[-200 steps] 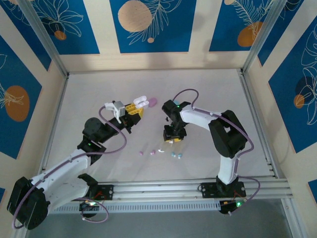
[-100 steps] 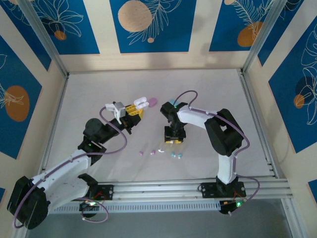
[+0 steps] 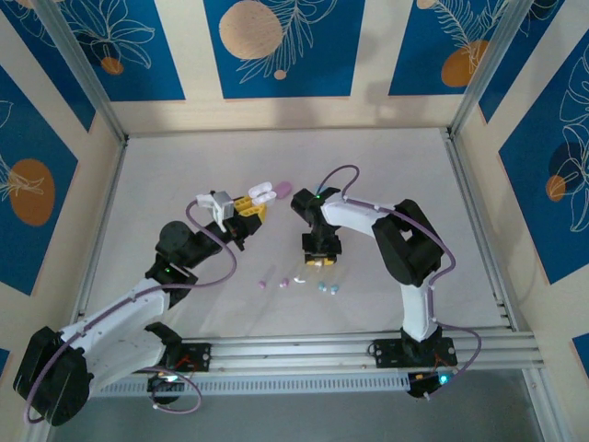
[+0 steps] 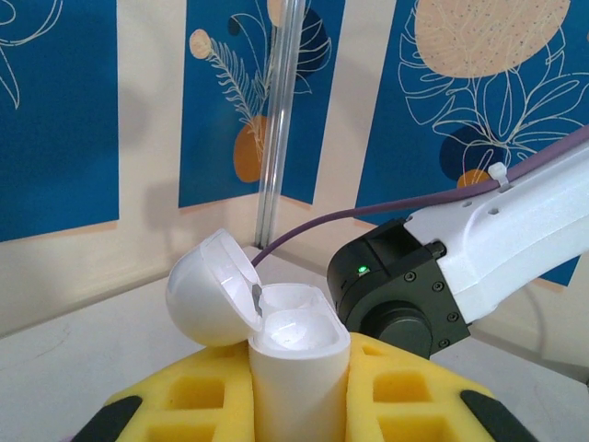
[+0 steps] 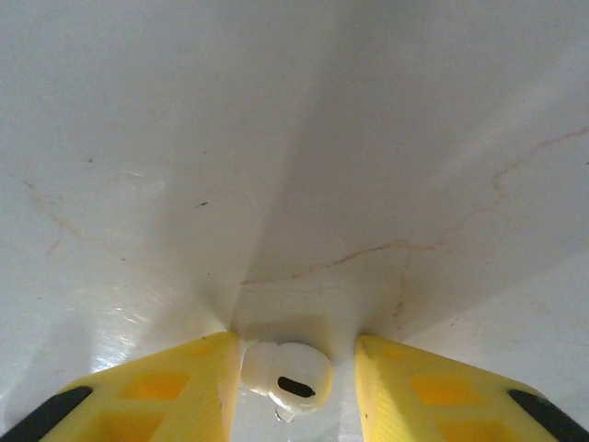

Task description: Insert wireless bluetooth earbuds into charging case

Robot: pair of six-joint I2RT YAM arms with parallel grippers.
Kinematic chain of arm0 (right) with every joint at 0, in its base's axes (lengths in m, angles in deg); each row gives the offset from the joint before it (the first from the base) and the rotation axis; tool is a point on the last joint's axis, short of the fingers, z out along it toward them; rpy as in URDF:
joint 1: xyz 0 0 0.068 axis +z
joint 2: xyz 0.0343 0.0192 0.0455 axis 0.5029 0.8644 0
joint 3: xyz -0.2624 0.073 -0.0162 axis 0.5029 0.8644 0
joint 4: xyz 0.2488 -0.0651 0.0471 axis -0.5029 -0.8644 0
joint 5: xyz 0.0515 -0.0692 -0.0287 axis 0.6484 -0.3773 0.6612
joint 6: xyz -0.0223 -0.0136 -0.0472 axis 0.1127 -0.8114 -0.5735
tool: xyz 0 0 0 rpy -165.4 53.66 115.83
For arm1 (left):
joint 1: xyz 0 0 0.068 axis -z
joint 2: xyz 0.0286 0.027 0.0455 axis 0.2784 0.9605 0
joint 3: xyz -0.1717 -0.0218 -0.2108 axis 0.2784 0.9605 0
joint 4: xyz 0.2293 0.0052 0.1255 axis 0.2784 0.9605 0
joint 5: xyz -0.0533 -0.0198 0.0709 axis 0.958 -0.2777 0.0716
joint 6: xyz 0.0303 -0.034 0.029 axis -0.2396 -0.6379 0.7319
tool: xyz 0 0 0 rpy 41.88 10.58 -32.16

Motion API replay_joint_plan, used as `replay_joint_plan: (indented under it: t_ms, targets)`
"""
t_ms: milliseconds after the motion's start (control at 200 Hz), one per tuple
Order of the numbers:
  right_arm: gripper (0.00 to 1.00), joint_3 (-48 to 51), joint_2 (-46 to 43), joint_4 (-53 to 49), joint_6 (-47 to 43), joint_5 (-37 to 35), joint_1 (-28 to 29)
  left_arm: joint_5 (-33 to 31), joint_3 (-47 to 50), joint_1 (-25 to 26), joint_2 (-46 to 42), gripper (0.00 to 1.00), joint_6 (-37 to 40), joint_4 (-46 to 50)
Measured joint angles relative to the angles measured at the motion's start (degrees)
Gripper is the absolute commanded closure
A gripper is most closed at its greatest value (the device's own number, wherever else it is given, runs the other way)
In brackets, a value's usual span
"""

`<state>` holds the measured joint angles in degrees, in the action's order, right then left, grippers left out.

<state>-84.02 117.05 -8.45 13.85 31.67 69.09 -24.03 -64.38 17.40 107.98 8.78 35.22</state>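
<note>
Now turned slightly, right fingers (image 5: 166,391) parted around white earbud (image 5: 287,376), left fingers (image 4: 405,391) clamping open case (image 4: 293,364)

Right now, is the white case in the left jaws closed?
No: the white case has its lid hinged open, cavity exposed.

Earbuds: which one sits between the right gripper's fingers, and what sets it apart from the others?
The white earbud, alone between the right gripper's jaws. The other earbuds lie in a row on the table, nearer the arm bases.
</note>
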Motion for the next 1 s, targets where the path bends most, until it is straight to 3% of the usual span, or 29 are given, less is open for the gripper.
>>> replay_joint_plan:
  t_ms: [335,655,785,995]
  targets:
    - [0.74,-0.48,0.28,-0.68,-0.04,-0.63,0.0,-0.02,0.22,0.0,0.72,1.0,0.0,-0.48]
    - [0.75,-0.46,-0.74,-0.09,-1.03,-2.36,-0.02,-0.02,0.22,0.0,1.9,1.0,0.0,-0.9]
    - [0.75,0.22,-6.08,1.7,-2.29,-5.01,-0.42,0.0,0.2,0.0,3.41,1.0,-0.04,-0.92]
    - [0.75,1.57,-23.34,6.86,-7.04,-10.51,-1.44,0.98,-1.4,0.0,9.2,1.0,-1.4,-1.81]
